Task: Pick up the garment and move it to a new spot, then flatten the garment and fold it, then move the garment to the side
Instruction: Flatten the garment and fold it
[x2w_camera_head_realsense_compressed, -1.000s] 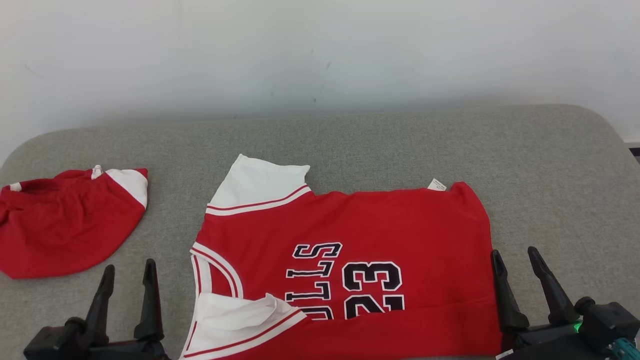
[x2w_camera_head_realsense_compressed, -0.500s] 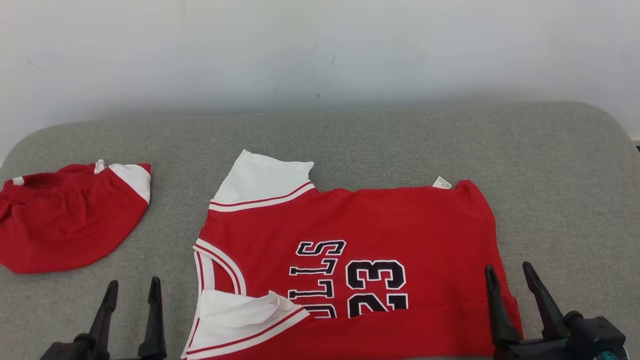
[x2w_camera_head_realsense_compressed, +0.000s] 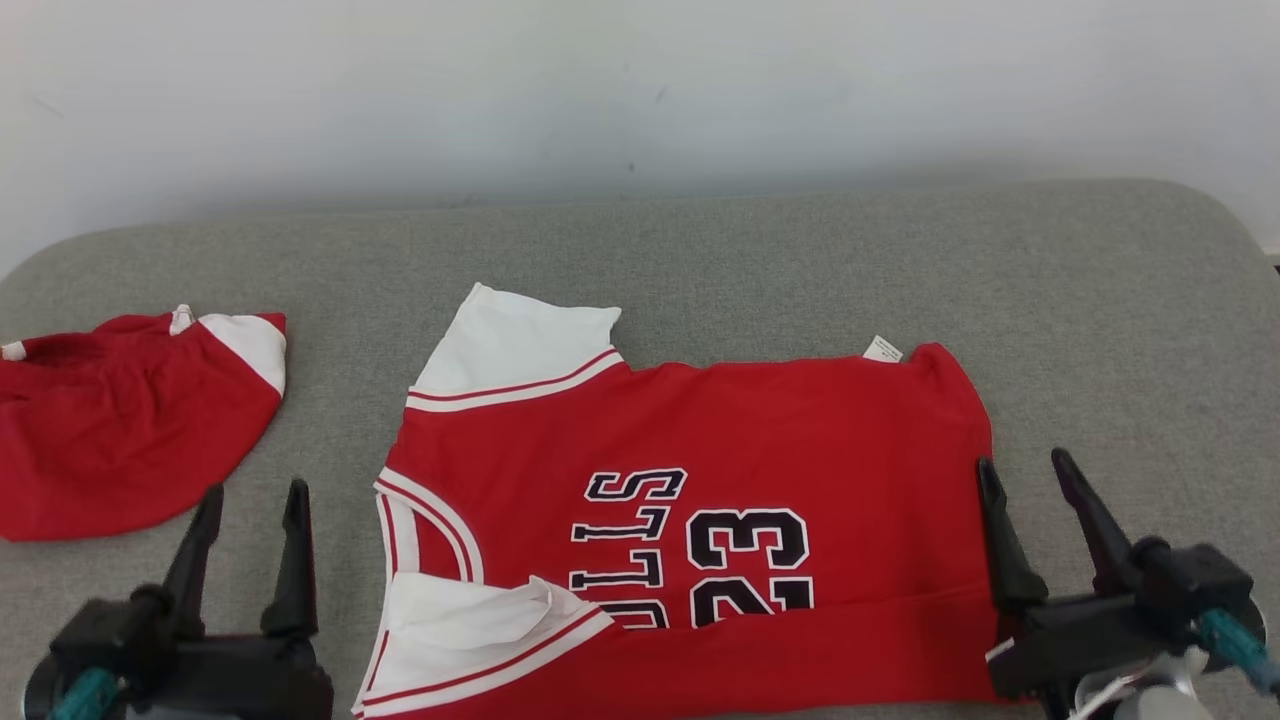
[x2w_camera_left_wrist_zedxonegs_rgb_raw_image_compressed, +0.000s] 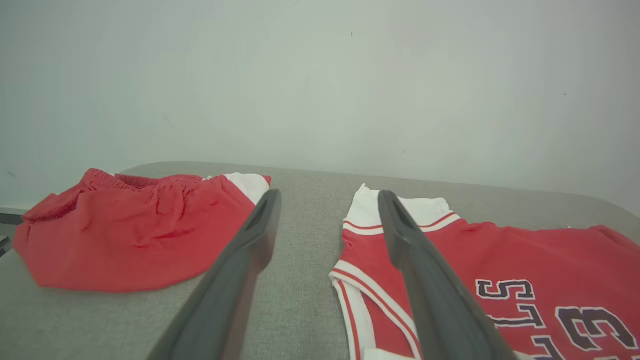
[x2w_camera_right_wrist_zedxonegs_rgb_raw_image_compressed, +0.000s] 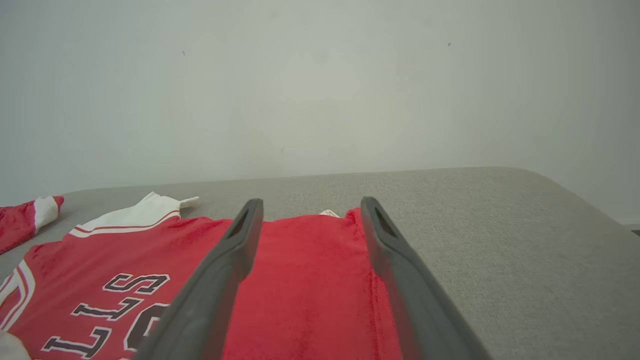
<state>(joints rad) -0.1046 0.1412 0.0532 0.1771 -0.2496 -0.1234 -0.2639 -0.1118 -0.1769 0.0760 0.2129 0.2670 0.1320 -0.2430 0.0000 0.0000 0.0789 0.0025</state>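
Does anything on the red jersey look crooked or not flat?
Yes. On the jersey, the near white sleeve is crumpled and partly folded onto the red body; the far sleeve lies flat.

Garment (x2w_camera_head_realsense_compressed: 780, 440) on cushion (x2w_camera_head_realsense_compressed: 1100, 300), shorts (x2w_camera_head_realsense_compressed: 110, 430) well left

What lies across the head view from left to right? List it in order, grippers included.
red shorts → left gripper, open → red jersey with the number 23 → right gripper, open, at the jersey's right edge.
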